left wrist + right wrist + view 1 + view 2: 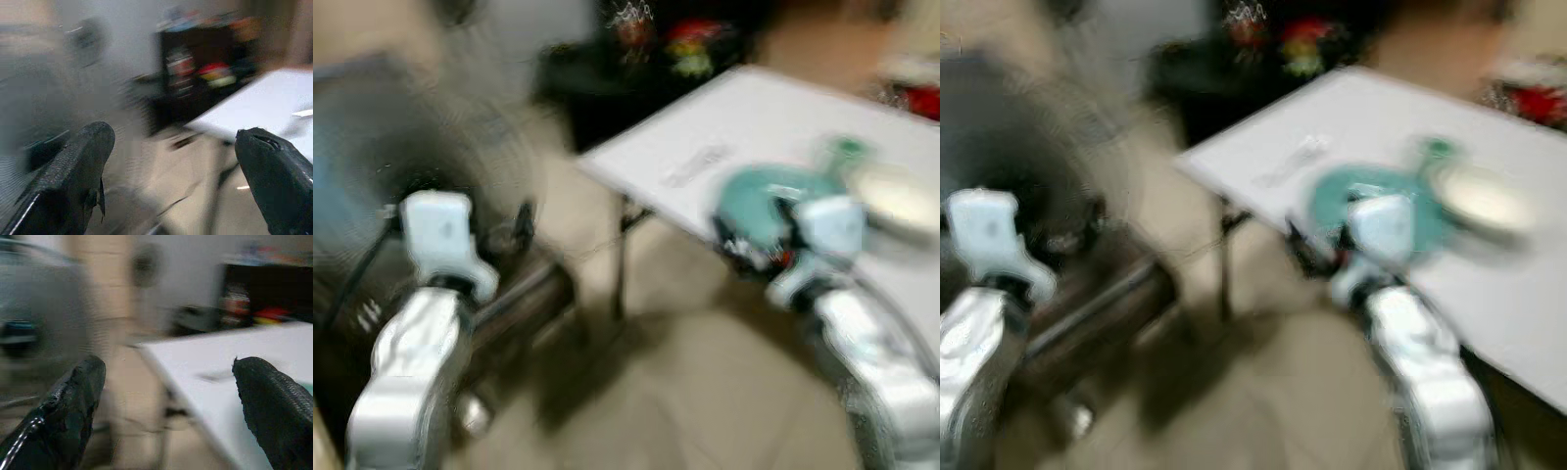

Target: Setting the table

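Everything is smeared with motion blur. A white bench (744, 127) runs across the upper right of the head views, its near corner toward the middle of the frame, standing on dark thin legs over a beige floor (685, 392). On the bench, at the right, lies a teal plate (759, 196), with a pale plate or bowl (901, 201) touching its far right side and a small green thing (847, 149) just behind them; the blur hides what that is. A flat grey item (695, 164), perhaps cutlery, lies apart from them toward the bench's corner.

The right arm (1420, 372) rises from the lower right, its wrist in front of the teal plate. The right claw (168, 396) is released, its two black fingers (73, 401) spread wide over the bench edge, gripping nothing. The left claw (171, 166) is likewise spread wide and empty, out over the floor at the left, well apart from the bench. A dark shelf (205, 73) with coloured things stands at the upper middle, behind the bench.
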Controlling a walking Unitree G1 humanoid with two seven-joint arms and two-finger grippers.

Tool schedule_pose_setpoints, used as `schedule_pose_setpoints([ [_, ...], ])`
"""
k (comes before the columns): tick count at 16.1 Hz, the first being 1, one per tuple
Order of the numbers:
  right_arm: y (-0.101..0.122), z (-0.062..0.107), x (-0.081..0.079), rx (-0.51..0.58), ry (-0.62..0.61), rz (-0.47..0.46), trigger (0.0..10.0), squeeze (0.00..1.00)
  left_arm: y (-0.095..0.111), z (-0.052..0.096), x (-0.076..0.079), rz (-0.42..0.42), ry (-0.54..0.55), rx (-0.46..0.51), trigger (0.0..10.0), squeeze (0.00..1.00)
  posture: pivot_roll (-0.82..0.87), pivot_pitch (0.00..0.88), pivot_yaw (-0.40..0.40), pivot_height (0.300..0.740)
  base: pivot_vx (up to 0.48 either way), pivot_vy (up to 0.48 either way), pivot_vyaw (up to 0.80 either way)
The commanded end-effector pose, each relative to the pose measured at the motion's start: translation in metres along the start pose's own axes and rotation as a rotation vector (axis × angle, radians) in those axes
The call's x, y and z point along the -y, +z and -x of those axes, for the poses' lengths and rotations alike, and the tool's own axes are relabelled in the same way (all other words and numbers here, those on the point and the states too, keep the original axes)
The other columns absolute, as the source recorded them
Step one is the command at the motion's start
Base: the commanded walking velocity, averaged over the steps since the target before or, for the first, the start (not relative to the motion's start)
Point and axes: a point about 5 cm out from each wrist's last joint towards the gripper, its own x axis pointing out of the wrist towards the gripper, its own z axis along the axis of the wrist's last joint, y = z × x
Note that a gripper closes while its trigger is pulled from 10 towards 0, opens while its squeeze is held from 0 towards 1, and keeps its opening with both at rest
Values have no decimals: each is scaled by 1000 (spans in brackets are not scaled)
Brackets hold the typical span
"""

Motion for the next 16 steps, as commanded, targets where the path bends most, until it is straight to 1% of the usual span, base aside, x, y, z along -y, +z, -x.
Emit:
schedule_pose_setpoints([
  [1,2,2,4,10,-9,23,10000,1000,2,0,3,-19,0,9,10000,1000,7,0,51,740,0,0,800],
  [2,2,1,3,6,-7,25,10000,1000,3,0,5,5,-23,39,10000,1000,6,0,52,740,0,0,800],
  [4,-1,2,4,-6,-6,30,10000,1000,3,1,3,9,-1,44,10000,1000,10,0,48,740,0,0,800],
  [5,-2,2,4,-10,-6,33,10000,1000,2,1,0,9,33,39,10000,1000,12,0,45,740,0,0,800],
  [8,-2,0,3,-11,1,32,10000,1000,1,1,-4,-21,58,13,10000,1000,17,0,43,740,0,0,800],
  [12,-2,0,4,-10,6,32,10000,1000,-1,2,-4,-14,68,3,10000,1000,16,0,40,740,0,0,800],
  [16,-1,-6,4,-1,17,30,10000,1000,1,0,-5,-4,66,1,10000,1000,36,0,27,740,0,0,800],
])
